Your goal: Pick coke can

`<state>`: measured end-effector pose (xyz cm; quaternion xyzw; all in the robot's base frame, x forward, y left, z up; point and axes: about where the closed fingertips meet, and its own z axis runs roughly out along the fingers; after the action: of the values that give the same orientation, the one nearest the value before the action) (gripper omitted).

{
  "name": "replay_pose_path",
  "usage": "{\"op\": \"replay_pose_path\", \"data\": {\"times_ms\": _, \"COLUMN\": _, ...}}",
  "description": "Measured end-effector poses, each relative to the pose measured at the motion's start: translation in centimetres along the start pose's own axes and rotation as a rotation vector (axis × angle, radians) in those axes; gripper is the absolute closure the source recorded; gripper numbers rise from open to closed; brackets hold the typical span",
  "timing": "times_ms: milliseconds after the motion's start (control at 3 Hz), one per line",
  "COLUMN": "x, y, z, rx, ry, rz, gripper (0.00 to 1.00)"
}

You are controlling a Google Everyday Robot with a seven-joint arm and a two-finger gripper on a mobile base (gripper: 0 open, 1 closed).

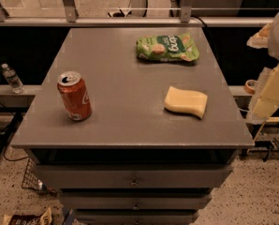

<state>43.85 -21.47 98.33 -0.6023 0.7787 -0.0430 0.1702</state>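
Observation:
The coke can (74, 96) is a red-orange can with white script and a silver top. It stands upright near the front left of the grey table top (125, 83). My gripper (269, 97) shows as pale yellowish parts at the right edge of the camera view, past the table's right side. It is far from the can and touches nothing.
A green snack bag (167, 48) lies at the back right of the table. A yellow sponge (186, 101) lies front right. Drawers (132, 178) sit below the top. A water bottle (11, 78) stands on a ledge to the left. A railing (130, 20) runs behind.

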Motion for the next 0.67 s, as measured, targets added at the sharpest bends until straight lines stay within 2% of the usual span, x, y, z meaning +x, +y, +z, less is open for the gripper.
{"op": "replay_pose_path", "data": {"times_ms": 333, "x": 0.0, "y": 0.0, "z": 0.0, "rx": 0.000, "ry": 0.000, "rz": 0.000, "gripper": 0.00}}
{"op": "replay_pose_path", "data": {"times_ms": 667, "x": -0.7, "y": -0.1, "z": 1.1, "rx": -0.055, "ry": -0.003, "rz": 0.023, "gripper": 0.00}}
